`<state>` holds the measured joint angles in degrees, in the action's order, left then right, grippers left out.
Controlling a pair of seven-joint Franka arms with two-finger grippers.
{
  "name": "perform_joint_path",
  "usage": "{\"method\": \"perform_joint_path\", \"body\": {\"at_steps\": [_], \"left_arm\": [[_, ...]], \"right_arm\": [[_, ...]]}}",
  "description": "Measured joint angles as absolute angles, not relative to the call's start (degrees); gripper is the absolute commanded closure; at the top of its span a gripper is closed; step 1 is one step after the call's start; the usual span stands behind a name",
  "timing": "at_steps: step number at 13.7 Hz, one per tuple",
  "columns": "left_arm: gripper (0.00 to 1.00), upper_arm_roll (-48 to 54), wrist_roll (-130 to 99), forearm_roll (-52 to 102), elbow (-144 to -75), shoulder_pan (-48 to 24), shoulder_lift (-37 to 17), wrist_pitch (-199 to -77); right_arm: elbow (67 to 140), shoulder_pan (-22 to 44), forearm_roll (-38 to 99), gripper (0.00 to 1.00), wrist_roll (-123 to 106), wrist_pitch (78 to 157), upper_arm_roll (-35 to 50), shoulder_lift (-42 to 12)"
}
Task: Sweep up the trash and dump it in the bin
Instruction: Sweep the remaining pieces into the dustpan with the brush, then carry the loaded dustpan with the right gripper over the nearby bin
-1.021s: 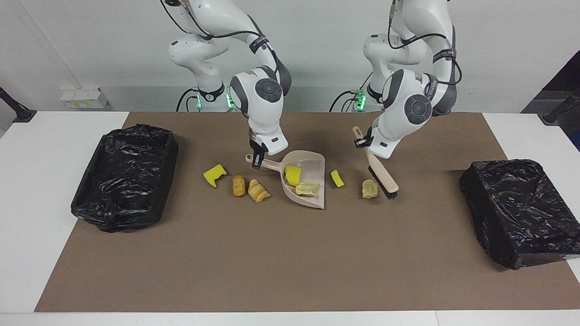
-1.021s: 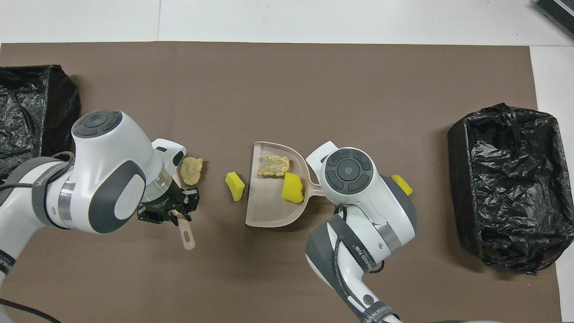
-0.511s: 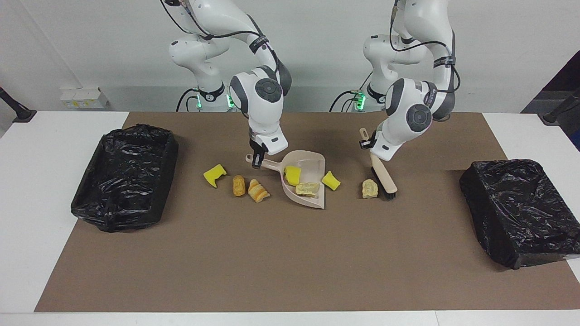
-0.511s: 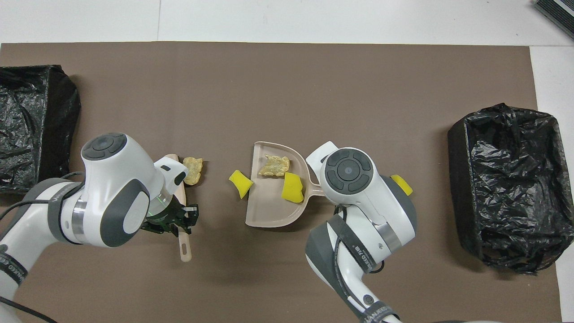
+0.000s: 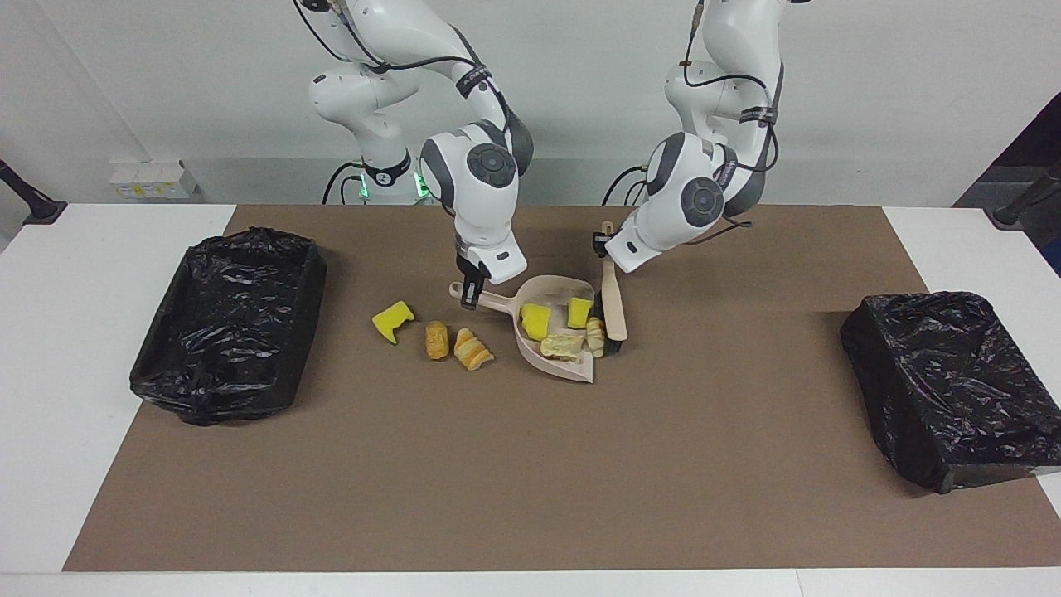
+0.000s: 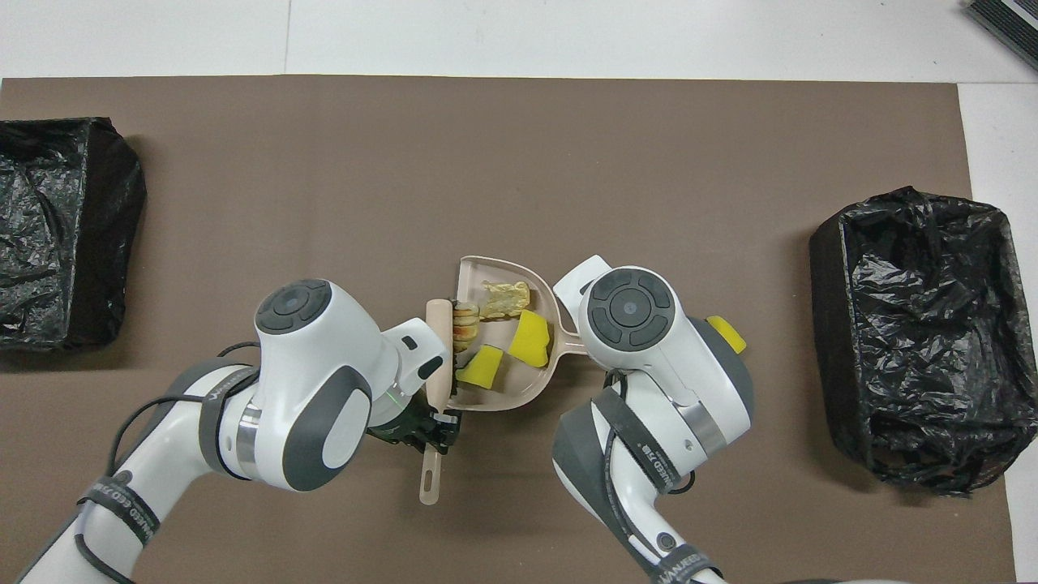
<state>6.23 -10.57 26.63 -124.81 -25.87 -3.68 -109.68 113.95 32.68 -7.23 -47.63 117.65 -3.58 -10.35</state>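
Note:
My right gripper (image 5: pixel 471 294) is shut on the handle of the beige dustpan (image 5: pixel 580 287), which rests on the mat. My left gripper (image 5: pixel 599 244) is shut on the beige brush (image 5: pixel 613 305), whose black bristles sit at the pan's open mouth. Two yellow sponge chunks (image 5: pixel 535 322) (image 5: pixel 578 312) and a bread lump (image 5: pixel 562 346) lie in the pan, and another lump (image 5: pixel 595 336) is at its lip against the bristles. On the mat toward the right arm's end lie a yellow sponge (image 5: pixel 391 320) and two pastry lumps (image 5: pixel 437 340) (image 5: pixel 472 350).
Two black-lined bins stand on the brown mat (image 5: pixel 530 464): one (image 5: pixel 228 323) at the right arm's end, one (image 5: pixel 953 381) at the left arm's end. In the overhead view the right arm's wrist (image 6: pixel 628 308) covers the pan's handle and the pastry lumps.
My left arm swept the brush sideways to the dustpan's mouth, pushing a yellow sponge chunk and a bread lump into the pan. The right arm and the dustpan stayed put.

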Motion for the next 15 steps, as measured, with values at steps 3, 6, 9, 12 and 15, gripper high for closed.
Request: {"method": "perform_joint_path", "body": {"at_steps": [3,6,9,12,15], "left_arm": [[1.00,6.2,-10.7,27.7,-123.9,-28.1,-3.7,-110.2],[1.00,5.1,-14.9,25.7,-123.9,-27.9,-3.6,-110.1],[1.00,4.6,-24.0,19.3,-122.8,-27.2,-3.6,-110.1],[1.00,4.4,-26.8,16.4,-121.0,-24.6,-3.6,-108.6],[1.00,4.2,-26.8,14.2,-117.7,-19.6,-3.5,-102.6]], "right_arm": [[114.0,32.7,-7.2,1.00,-47.6,117.7,-3.6,-10.4],[114.0,32.7,-7.2,1.00,-47.6,117.7,-3.6,-10.4],[114.0,32.7,-7.2,1.00,-47.6,117.7,-3.6,-10.4],[114.0,32.6,-7.2,1.00,-47.6,117.7,-3.6,-10.4],[113.7,31.5,-7.2,1.00,-47.6,117.6,-3.6,-9.9]]}}
